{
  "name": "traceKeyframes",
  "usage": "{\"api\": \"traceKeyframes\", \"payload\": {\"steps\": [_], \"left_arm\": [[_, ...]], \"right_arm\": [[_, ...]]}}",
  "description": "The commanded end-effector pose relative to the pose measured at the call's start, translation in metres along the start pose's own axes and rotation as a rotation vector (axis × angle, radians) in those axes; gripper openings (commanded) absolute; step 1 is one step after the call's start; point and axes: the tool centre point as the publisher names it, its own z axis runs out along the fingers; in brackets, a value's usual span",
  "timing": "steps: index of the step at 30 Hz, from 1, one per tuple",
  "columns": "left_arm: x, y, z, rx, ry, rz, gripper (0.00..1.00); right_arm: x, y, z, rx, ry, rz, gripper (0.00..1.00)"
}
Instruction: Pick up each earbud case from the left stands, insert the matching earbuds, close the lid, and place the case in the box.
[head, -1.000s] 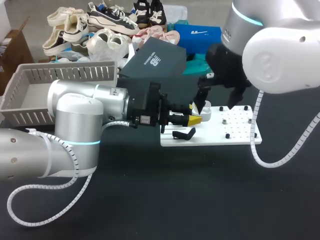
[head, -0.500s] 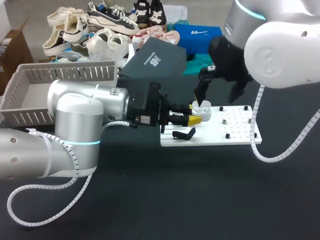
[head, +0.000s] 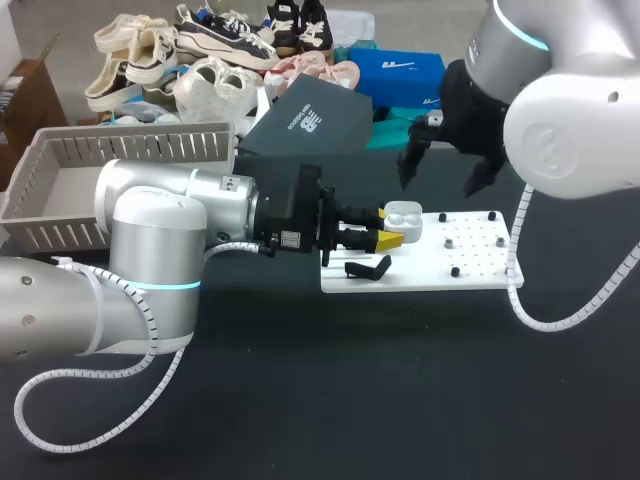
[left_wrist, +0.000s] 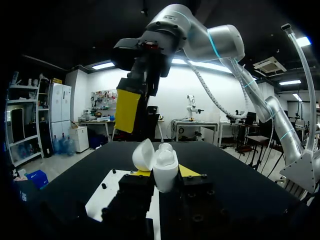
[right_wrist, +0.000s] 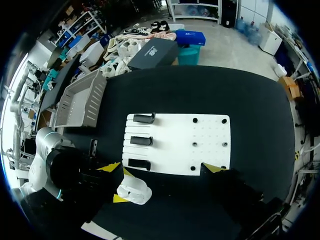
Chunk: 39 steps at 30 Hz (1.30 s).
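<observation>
Earbud case (head: 402, 218) in hand, lid open, not yet boxed.
Left end effector (head: 388, 238) clamps the case's lower body from two sides and holds it upright at the edge of the white board (right_wrist: 175, 145). The lid tilts back, and white earbuds appear to be seated inside. Right end effector (head: 445, 172) hangs above it, fingers spread and empty. The black stands (right_wrist: 141, 140) show no other case. Insertion looks done. Closing the lid and carrying the case to the grey box (head: 60, 195), well apart at the left, remain.

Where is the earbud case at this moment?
Head view, centre: the earbud case, lid open, sits clamped in the left gripper by the white board, beneath the open right gripper.
</observation>
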Motion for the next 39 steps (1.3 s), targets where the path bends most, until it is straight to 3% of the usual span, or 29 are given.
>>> {"api": "traceKeyframes", "payload": {"steps": [1, 9, 26, 34, 39], "left_arm": [[0.000, 0.000, 0.001, 0.000, 0.000, 0.001, 0.00], [0.000, 0.000, 0.001, 0.000, 0.000, 0.001, 0.00], [0.000, 0.000, 0.001, 0.000, 0.000, 0.001, 0.00], [0.000, 0.000, 0.001, 0.000, 0.000, 0.001, 0.00], [0.000, 0.000, 0.001, 0.000, 0.000, 0.001, 0.00]], "right_arm": [[-0.002, -0.003, 0.007, 0.003, 0.007, 0.013, 1.00], [0.001, -0.005, 0.020, 0.012, 0.045, 0.019, 1.00], [0.026, -0.002, 0.007, 0.033, 0.076, -0.052, 1.00], [0.021, -0.008, -0.009, -0.013, -0.019, -0.030, 1.00], [0.031, -0.013, -0.024, -0.084, -0.034, -0.084, 1.00]]}}
